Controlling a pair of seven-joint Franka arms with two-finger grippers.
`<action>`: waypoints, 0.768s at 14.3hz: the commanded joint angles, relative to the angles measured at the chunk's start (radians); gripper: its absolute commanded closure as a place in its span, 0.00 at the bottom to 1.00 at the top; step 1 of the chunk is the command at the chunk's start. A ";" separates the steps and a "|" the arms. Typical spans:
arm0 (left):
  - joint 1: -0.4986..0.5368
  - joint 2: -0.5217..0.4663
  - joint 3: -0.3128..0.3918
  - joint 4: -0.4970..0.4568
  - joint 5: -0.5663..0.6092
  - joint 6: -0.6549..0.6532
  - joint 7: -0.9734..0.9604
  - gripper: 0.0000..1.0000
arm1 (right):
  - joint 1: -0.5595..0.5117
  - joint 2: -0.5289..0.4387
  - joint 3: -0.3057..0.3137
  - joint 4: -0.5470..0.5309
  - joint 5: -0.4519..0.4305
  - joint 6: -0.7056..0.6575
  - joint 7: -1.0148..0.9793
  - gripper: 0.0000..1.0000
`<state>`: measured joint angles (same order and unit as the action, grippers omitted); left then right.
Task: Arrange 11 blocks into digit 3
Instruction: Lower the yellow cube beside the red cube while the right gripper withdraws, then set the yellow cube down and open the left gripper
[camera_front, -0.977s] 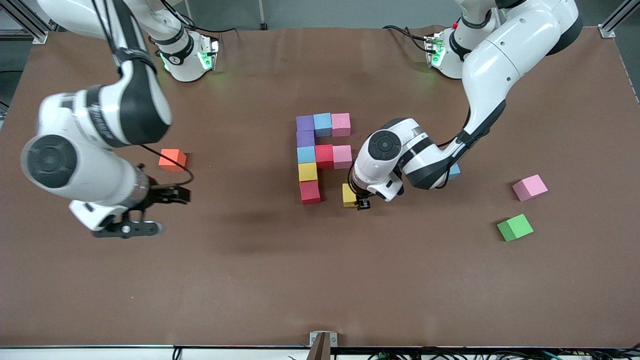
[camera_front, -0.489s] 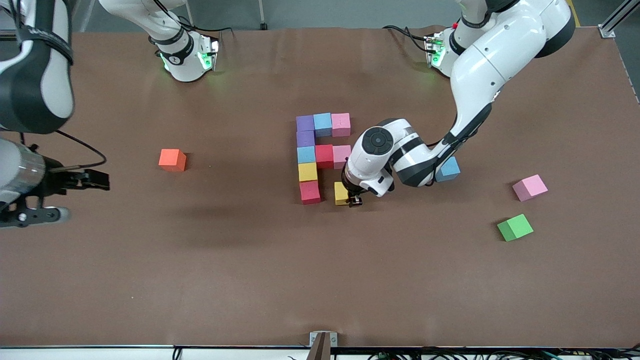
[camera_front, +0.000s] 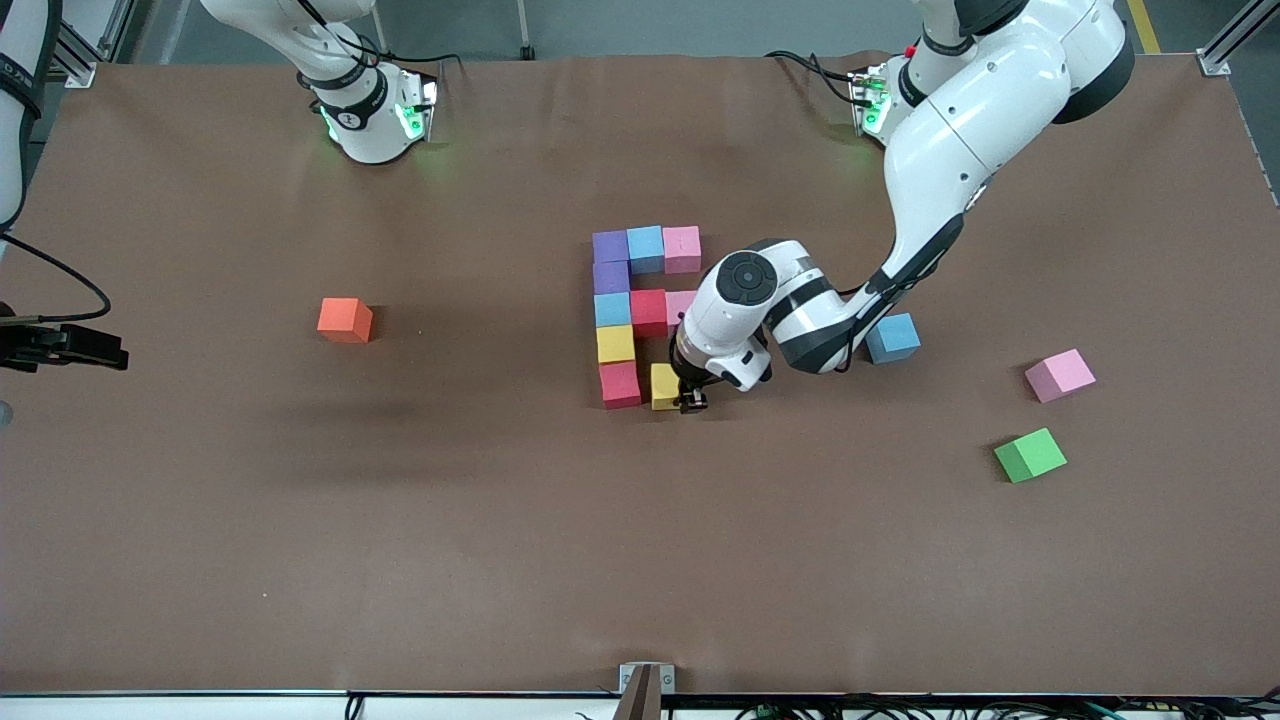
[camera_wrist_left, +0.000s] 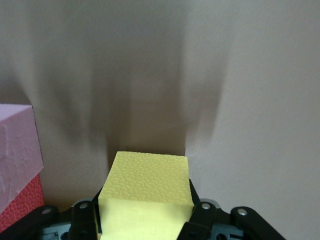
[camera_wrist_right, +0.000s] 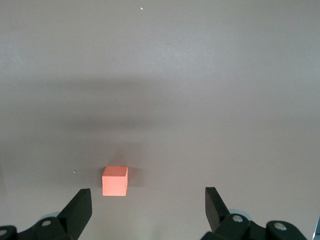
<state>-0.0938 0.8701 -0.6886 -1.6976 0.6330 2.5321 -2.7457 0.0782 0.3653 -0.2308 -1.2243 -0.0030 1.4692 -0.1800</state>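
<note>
In the middle of the table (camera_front: 300, 560) sits the half-built digit 3 (camera_front: 640, 312), made of small matte foam cubes: a purple, light blue and pink bar on top, a column of purple, light blue, yellow and red running toward the front camera, plus a red and pink pair branching off the middle. The left gripper (camera_front: 686, 398) is clamped on a yellow cube (camera_wrist_left: 145, 192), fingers (camera_wrist_left: 199, 216) pinching its sides, right beside the red cube (camera_front: 620, 384) at the column's near end. Loose blue (camera_front: 892, 337), pink (camera_front: 1059, 375) and green (camera_front: 1030, 455) cubes lie toward the left arm's end. The right gripper (camera_wrist_right: 148, 205) hangs wide open and empty over the right arm's end, with the orange cube (camera_front: 344, 320) nearby.
</note>
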 joint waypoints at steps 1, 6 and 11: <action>-0.044 0.012 0.027 0.026 0.039 0.014 -0.135 0.92 | 0.012 -0.016 0.016 -0.009 -0.008 0.002 0.002 0.00; -0.116 0.015 0.096 0.062 0.030 0.014 -0.144 0.92 | 0.081 -0.020 0.015 -0.009 -0.017 -0.012 0.004 0.00; -0.124 0.018 0.098 0.062 0.036 0.007 -0.141 0.92 | 0.040 -0.026 0.011 -0.009 0.021 -0.056 0.001 0.00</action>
<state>-0.1866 0.8758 -0.6169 -1.6453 0.6329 2.5347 -2.7531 0.1451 0.3648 -0.2223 -1.2206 -0.0018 1.4555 -0.1772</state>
